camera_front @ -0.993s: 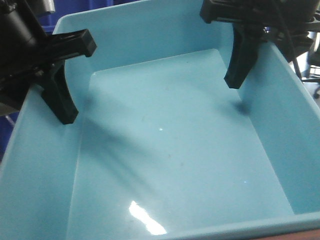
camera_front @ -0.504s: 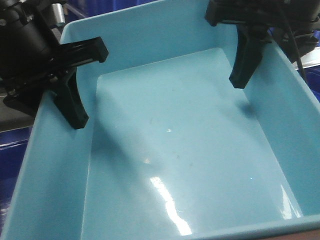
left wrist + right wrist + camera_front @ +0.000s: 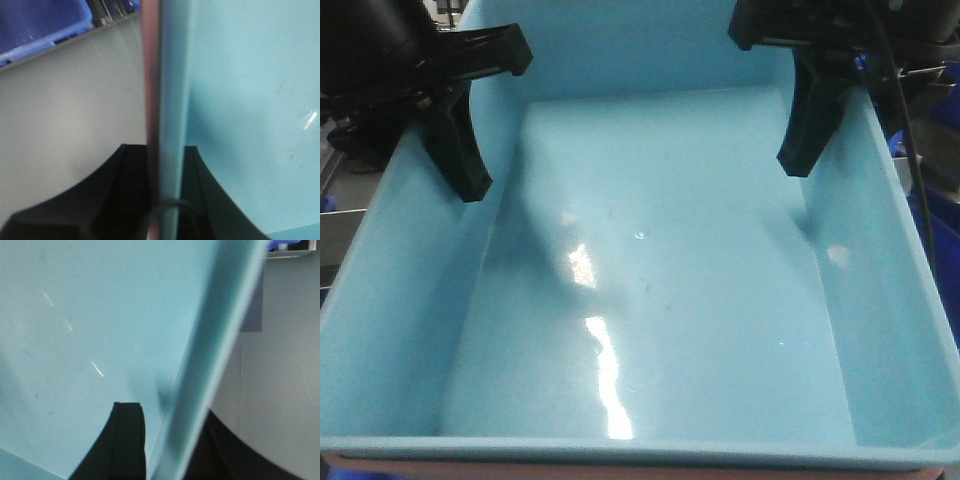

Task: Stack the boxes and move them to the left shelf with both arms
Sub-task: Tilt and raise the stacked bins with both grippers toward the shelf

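The sky-blue box [image 3: 650, 270] fills the front view and sits nested in the salmon-pink box, of which only a thin rim [image 3: 470, 466] shows along the bottom edge. My left gripper [image 3: 442, 160] is shut on the left walls of both boxes, with one finger inside the blue box. In the left wrist view the pink rim [image 3: 149, 75] and the blue rim [image 3: 172, 75] run between the left gripper's [image 3: 162, 160] jaws. My right gripper [image 3: 840, 140] is shut on the right wall; the blue rim [image 3: 220, 335] passes between the right gripper's [image 3: 172, 445] jaws. The left shelf is out of view.
A grey metal edge [image 3: 335, 220] shows beyond the boxes' left wall. Dark blue crates stand at the right [image 3: 942, 225] and far beyond the left hand [image 3: 40, 25]. A pale grey surface [image 3: 65, 100] lies beneath the held boxes.
The held boxes have swung round with both arms and now sit squarer in the front view. Blue crates at the left gave way to grey metal. Both grips are unchanged.
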Motion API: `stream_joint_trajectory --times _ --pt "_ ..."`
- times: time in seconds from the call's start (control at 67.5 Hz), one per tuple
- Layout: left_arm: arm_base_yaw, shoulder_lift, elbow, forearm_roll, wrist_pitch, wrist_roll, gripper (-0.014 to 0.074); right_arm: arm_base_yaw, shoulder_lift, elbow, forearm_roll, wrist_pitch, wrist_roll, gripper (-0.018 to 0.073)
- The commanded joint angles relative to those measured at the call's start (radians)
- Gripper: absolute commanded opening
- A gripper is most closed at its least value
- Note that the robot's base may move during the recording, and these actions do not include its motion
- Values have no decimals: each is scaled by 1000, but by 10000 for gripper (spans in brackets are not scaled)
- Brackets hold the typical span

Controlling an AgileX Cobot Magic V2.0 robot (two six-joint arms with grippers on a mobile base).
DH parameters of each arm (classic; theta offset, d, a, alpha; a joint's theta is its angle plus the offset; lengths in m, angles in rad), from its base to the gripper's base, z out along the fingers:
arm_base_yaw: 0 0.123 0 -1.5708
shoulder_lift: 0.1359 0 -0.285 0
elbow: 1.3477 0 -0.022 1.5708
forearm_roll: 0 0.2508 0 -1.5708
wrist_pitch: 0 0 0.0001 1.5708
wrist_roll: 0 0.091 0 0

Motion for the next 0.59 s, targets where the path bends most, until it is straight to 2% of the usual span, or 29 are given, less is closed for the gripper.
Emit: stream_joint_trajectory --times 0.0,0.578 --pt "-6 -61 -53 -32 -76 9 -3 4 -50 -39 48 -61 -32 58" --pt "-6 -162 -76 -19 -67 9 -3 4 -50 -39 48 -61 -32 58"
